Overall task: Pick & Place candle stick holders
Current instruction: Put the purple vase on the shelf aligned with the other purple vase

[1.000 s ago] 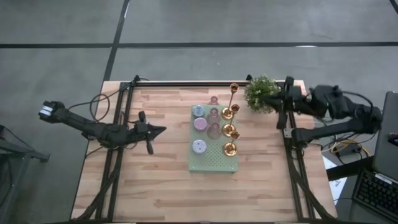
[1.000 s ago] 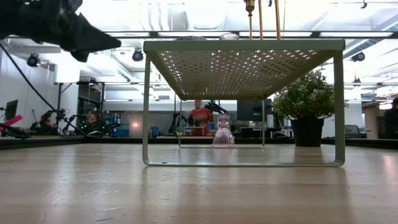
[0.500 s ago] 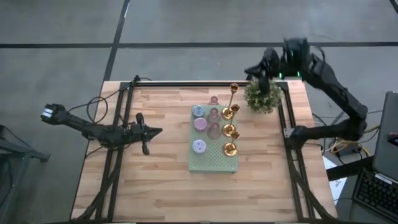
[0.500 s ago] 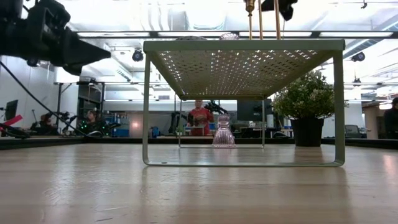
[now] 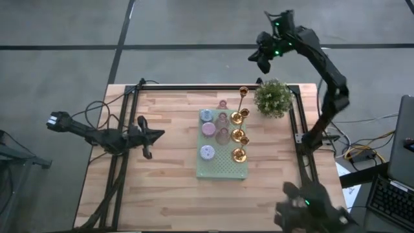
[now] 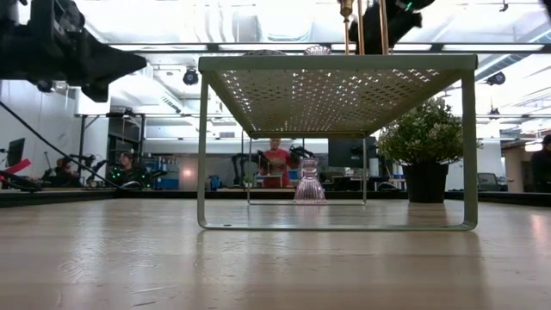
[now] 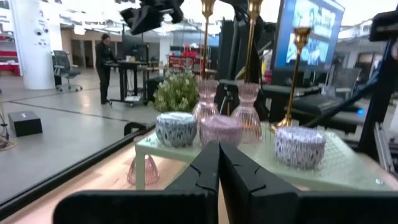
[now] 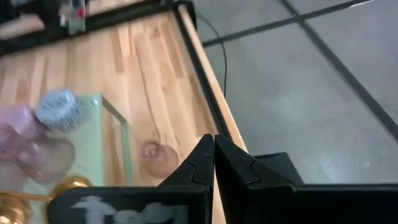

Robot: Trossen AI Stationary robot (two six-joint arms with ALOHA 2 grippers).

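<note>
The candle stick holders stand on a pale green perforated stand (image 5: 222,165). There are gold ones (image 5: 239,135) with a tall thin one (image 5: 243,92), pastel cups (image 5: 207,129) and pink glass ones (image 5: 222,135). One pink glass holder (image 5: 222,103) stands by its base on the table at the stand's far end; it also shows in the low view (image 6: 309,182). My left gripper (image 5: 160,134) is shut and empty, left of the stand; its wrist view (image 7: 219,149) faces the cups (image 7: 176,129). My right gripper (image 5: 254,59) is shut and empty, raised high beyond the table's far edge (image 8: 213,146).
A green potted plant (image 5: 272,97) stands at the far right, next to the tall gold holder. Black frame rails (image 5: 129,110) run along the table's left, far and right sides. People and equipment show in the room behind (image 6: 277,162).
My right arm has swung out from its place at the table's far right corner. Its gripper now hangs high over the far edge, farther to the left. My left gripper has drawn back a little toward the table's left edge. The holders have not moved.
</note>
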